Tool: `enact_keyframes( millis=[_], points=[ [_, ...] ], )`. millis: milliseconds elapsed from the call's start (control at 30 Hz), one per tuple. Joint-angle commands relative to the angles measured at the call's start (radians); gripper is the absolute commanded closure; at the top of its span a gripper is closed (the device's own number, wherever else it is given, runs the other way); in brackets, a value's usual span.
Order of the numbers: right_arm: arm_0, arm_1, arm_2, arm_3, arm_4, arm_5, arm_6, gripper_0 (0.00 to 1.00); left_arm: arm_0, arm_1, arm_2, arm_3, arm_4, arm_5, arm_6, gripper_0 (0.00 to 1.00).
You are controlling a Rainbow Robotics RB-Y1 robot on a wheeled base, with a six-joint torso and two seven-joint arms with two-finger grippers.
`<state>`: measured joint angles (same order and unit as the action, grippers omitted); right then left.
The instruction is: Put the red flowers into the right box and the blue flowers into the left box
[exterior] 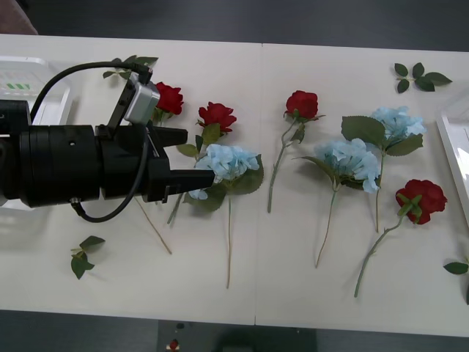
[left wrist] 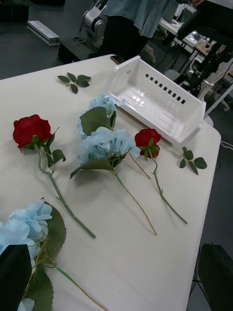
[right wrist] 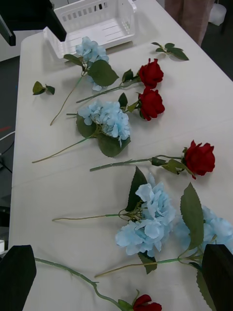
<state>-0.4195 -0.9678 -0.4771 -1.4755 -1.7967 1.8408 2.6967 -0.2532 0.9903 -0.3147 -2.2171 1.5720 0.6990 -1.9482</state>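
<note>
White table (exterior: 308, 293): left fingers (exterior: 192, 156) spread beside blue flowers (exterior: 229, 160).

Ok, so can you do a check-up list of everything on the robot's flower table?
Surface: white table, seam down the middle.
Job's things: four red flowers and four blue flowers lying on the table; no flowers seen in the left box or the right box.
Clutter: loose leaf sprigs.
Grippers: left tool open, beside the head of the second blue flower from the left; right tool open, off to the right of the flowers.
Cables: black cable looping off the left arm.
Surroundings: dark floor.
</note>
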Motion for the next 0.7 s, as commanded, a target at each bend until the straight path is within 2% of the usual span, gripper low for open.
enact_keyframes(
  millis=[33, 167, 200, 333, 467, 700],
  points=[
    [-0.015, -0.023, -0.005, -0.017, -0.01, 0.0, 0.009, 0.0, 0.012, -0.038, 0.022, -0.026, 0.031, -0.016, -0.028, 0.0],
    [-0.015, -0.023, -0.005, -0.017, -0.01, 0.0, 0.009, 0.0, 0.015, -0.038, 0.106, -0.019, 0.099, 0.048, 0.026, 0.0],
    [0.016, -0.009, 0.029, -0.019, -0.006, 0.008, 0.009, 0.0, 0.011, -0.035, 0.14, -0.019, 0.105, 0.093, 0.066, 0.0],
    [0.01, -0.031, 0.061, -0.034, -0.01, -0.014, 0.009, 0.0, -0.001, -0.024, 0.243, -0.029, 0.095, 0.229, 0.235, 0.0],
    [0.01, -0.06, 0.084, -0.049, -0.019, -0.041, -0.02, 0.0, -0.001, -0.009, 0.279, -0.044, 0.062, 0.28, 0.388, 0.0],
    [0.01, -0.063, 0.087, -0.095, 0.007, -0.057, -0.233, 0.0, 0.0, 0.073, 0.289, -0.107, -0.107, 0.386, 0.739, 0.0]
  ],
)
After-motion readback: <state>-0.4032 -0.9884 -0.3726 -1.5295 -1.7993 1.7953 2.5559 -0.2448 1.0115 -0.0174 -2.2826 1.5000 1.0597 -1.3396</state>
